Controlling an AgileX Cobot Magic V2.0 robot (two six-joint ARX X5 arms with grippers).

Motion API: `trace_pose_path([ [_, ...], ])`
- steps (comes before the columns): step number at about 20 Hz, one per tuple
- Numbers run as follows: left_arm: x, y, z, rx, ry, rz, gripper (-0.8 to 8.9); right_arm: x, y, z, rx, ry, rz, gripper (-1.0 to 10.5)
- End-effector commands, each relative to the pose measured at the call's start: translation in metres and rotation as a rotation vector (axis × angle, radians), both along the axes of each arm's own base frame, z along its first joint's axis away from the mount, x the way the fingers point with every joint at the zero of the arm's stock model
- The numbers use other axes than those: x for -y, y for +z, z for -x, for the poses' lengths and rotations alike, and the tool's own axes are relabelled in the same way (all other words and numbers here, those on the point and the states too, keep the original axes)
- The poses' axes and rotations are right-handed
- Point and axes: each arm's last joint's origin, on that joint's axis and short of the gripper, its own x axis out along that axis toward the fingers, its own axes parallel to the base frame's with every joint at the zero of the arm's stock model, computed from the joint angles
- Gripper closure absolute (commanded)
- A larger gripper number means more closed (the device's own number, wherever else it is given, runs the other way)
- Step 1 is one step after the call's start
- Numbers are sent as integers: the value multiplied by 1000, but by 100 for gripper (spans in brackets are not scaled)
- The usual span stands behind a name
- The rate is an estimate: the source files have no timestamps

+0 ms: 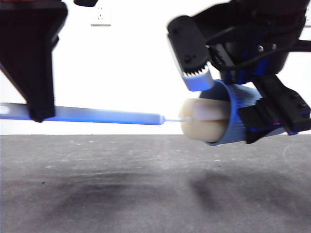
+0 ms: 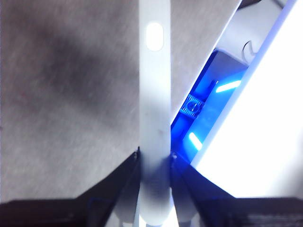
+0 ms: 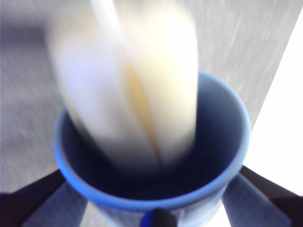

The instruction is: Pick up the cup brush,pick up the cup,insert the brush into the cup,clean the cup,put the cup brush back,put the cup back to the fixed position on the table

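The cup brush hangs level above the table, its grey handle clamped by my left gripper at the left of the front view. Its pale yellow sponge head sits partly inside the mouth of the blue cup, which lies on its side in the air. My right gripper is shut on the cup from the right. In the right wrist view the sponge fills much of the cup's opening, blurred.
A white wall with a socket stands behind the table. A bright white and blue-lit device shows beside the handle in the left wrist view.
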Motion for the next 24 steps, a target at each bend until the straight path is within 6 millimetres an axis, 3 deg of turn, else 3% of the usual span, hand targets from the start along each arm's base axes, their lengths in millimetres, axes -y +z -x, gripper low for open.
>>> trace_pose_path([
  [1,-1,0,2,-1,8,-5,822,4,1,-5,2,-33,-4,963],
  [7,3,2,-2,45,7,36,822,3,0,-4,-11,-19,-15,963],
  [18,19,5,-2,36,-45,192,822,-28,3,30,-20,195,-103,963],
  [24,13,3,0,35,-20,108,822,-15,5,12,74,33,-70,963],
])
